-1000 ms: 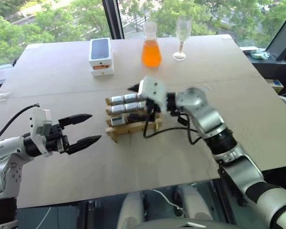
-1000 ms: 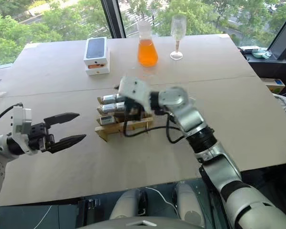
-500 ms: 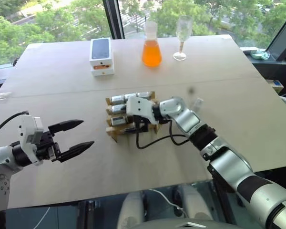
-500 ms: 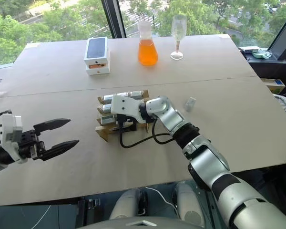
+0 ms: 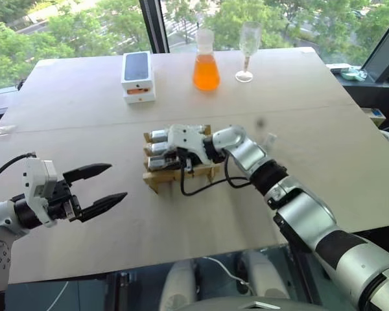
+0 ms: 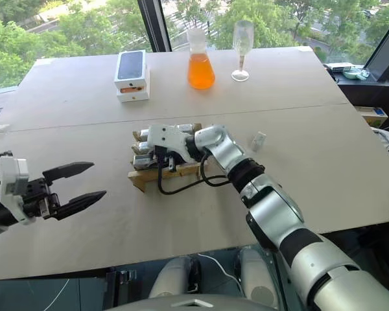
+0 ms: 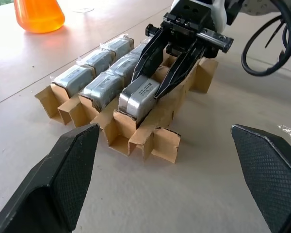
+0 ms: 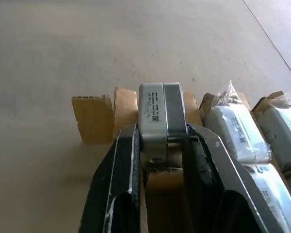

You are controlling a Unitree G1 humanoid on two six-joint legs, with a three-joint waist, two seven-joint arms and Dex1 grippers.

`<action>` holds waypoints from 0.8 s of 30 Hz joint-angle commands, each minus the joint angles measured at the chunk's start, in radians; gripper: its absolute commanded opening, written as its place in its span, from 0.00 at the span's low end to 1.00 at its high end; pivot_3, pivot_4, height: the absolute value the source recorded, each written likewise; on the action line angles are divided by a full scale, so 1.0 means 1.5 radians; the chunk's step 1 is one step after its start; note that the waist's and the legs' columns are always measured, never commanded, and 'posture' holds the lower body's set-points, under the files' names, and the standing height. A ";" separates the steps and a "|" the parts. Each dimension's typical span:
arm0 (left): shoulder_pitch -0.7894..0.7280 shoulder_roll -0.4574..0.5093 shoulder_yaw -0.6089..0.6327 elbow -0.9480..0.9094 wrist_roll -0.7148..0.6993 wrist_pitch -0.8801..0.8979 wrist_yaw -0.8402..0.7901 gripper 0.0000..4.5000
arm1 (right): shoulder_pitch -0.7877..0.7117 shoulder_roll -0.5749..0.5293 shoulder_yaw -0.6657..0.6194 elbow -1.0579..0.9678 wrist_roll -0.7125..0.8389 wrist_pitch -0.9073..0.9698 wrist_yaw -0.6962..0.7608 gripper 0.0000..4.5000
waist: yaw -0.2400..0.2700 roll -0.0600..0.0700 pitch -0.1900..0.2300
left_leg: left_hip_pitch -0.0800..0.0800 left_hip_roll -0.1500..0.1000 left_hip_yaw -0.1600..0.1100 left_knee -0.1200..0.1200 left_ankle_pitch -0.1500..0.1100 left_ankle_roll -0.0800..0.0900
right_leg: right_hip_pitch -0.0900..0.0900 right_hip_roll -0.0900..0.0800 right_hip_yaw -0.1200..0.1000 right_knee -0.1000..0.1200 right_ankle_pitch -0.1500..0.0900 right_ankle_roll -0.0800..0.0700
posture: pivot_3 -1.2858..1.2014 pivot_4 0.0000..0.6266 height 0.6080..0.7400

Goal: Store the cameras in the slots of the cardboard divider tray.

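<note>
Treetops fill the windows behind the wide tan counter point(image 5: 84, 97) where I run the rig. My right hand point(image 7: 162, 80) reaches leftward across the cardboard divider tray point(image 5: 157, 179) at mid-counter, its two black fingers point(image 8: 119, 179) clamped on one silver-grey camera point(image 8: 158, 112) that sits in a slot of the tray's nearest row. More wrapped cameras point(image 7: 99, 60) lie in the farther rows. My left hand point(image 5: 102, 186) hovers near the counter's left front, well apart from the tray, fingers spread wide and holding nothing. At the far edge stand a white phone box point(image 5: 137, 76), an orange flask point(image 5: 205, 65) and a wine glass point(image 5: 249, 45).
</note>
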 commanded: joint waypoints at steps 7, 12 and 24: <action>-0.001 0.001 0.019 -0.017 -0.008 -0.001 0.003 1.00 | -0.063 0.033 -0.022 0.131 -0.027 -0.044 -0.015 0.15 | -0.001 0.000 0.000 | 0.000 0.000 -0.001 0.000 0.000 0.000 | 0.000 0.000 0.000 0.000 0.000 0.000 | 0.52 0.24 1.00; 0.004 -0.001 0.021 -0.024 -0.009 0.001 0.006 1.00 | -0.073 0.036 -0.031 0.170 -0.044 -0.066 -0.023 0.15 | -0.002 0.000 0.000 | 0.000 0.000 -0.002 0.000 0.000 0.000 | 0.000 -0.001 0.000 0.000 0.000 0.000 | 0.52 0.24 1.00; 0.004 0.000 0.017 -0.024 -0.012 0.002 0.011 1.00 | -0.062 0.036 -0.047 0.144 -0.040 -0.061 0.028 0.87 | -0.001 0.000 0.000 | 0.000 0.000 -0.003 0.000 0.000 0.000 | 0.000 -0.001 0.000 0.001 0.000 0.000 | 0.52 0.24 1.00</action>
